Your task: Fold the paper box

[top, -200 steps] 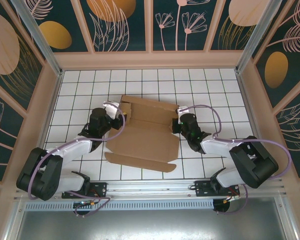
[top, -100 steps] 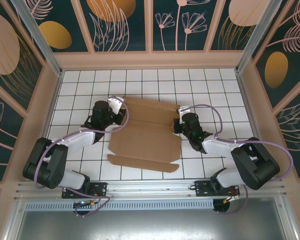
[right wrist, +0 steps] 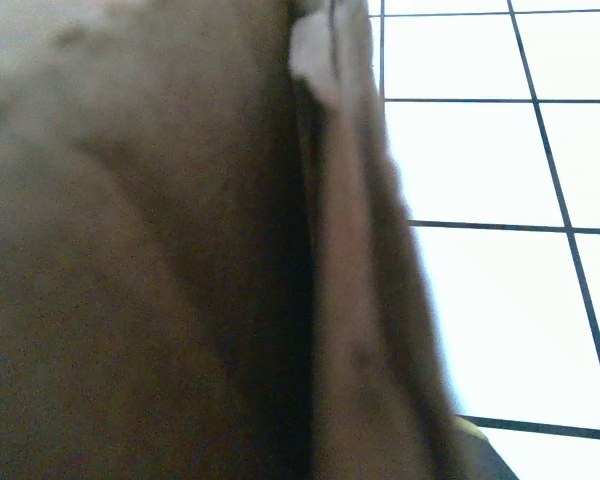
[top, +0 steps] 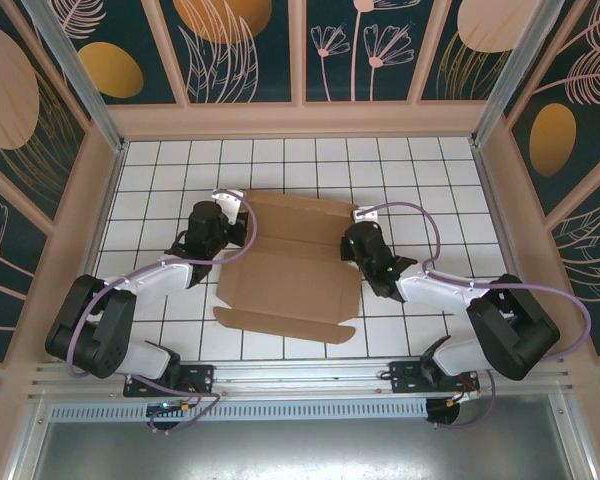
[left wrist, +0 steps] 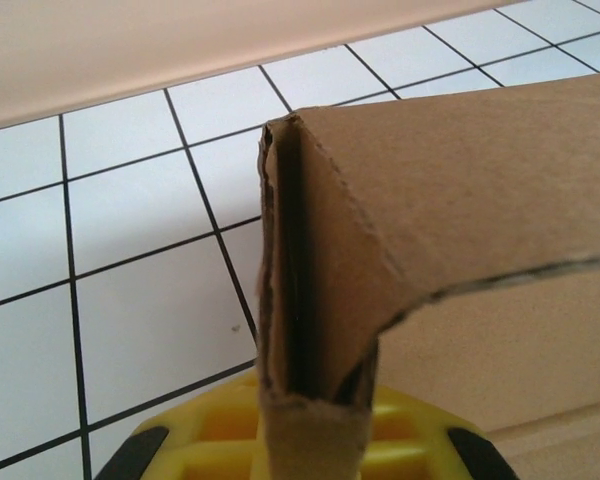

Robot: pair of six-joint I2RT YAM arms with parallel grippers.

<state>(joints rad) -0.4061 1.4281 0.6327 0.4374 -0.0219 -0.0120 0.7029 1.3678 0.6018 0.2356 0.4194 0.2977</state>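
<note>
The paper box (top: pixel 290 275) is a brown die-cut cardboard sheet lying on the tiled table, its front flap toward the arms. My left gripper (top: pixel 230 222) sits at the sheet's far left edge. In the left wrist view its yellow jaws are shut on a doubled-up cardboard flap (left wrist: pixel 310 300) that stands upright between them. My right gripper (top: pixel 352 240) is at the sheet's right edge. In the right wrist view a cardboard fold (right wrist: pixel 350 250) runs down into the jaws, close and blurred, and hides the fingers; the gripper is shut on it.
The white tiled table (top: pixel 160 180) has a raised pale rim on the left, back and right. A metal rail (top: pixel 300 375) with both arm bases runs along the near edge. Purple cables loop above each wrist.
My left gripper moved in to the sheet's left edge and shut on the flap. My right gripper rose slightly with the right edge, and the sheet's far part changed shape.
</note>
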